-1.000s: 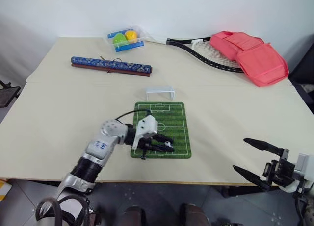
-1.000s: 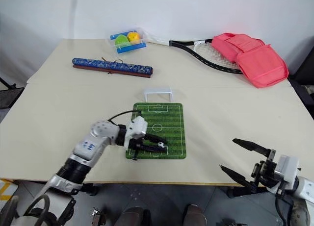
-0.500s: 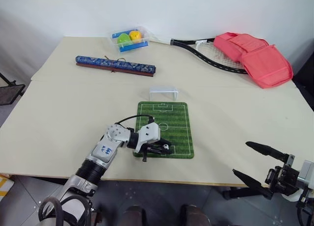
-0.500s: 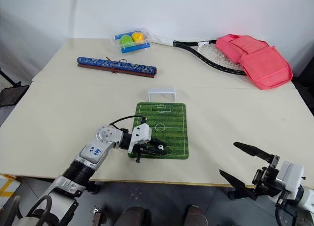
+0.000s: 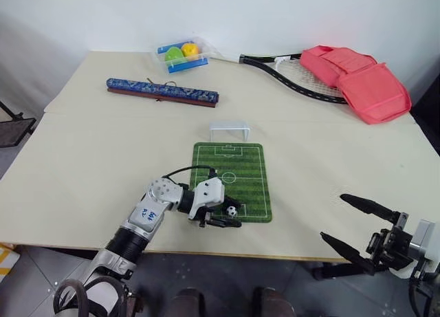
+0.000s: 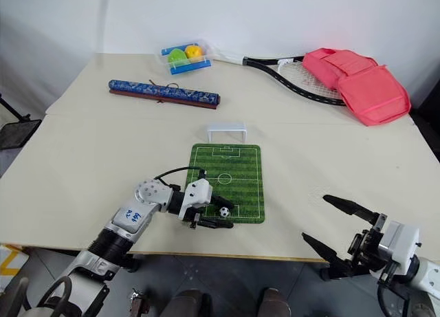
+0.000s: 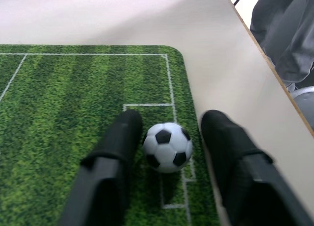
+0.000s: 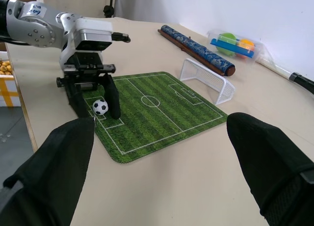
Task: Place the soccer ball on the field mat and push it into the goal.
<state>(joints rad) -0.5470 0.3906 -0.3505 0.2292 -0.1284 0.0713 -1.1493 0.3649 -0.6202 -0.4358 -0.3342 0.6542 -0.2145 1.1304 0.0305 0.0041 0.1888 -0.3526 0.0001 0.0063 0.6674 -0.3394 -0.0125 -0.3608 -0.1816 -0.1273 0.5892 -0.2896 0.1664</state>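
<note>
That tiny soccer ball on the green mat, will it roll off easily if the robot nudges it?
Probably yes: the soccer ball is round and smooth, so a light touch should send it off. The field mat looks like short turf, which may slow it a little. Being so small beside the left gripper, whose open fingers flank it, it likely weighs very little and could skitter sideways, missing the goal.

Soccer ball [image 5: 233, 210] on field mat's [image 5: 237, 172] near end, goal [image 5: 229, 130] beyond far end.

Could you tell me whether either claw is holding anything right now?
Nothing is held. The left claw stands open around the tiny black-and-white soccer ball resting on the green striped field mat; the right claw is open.
</note>
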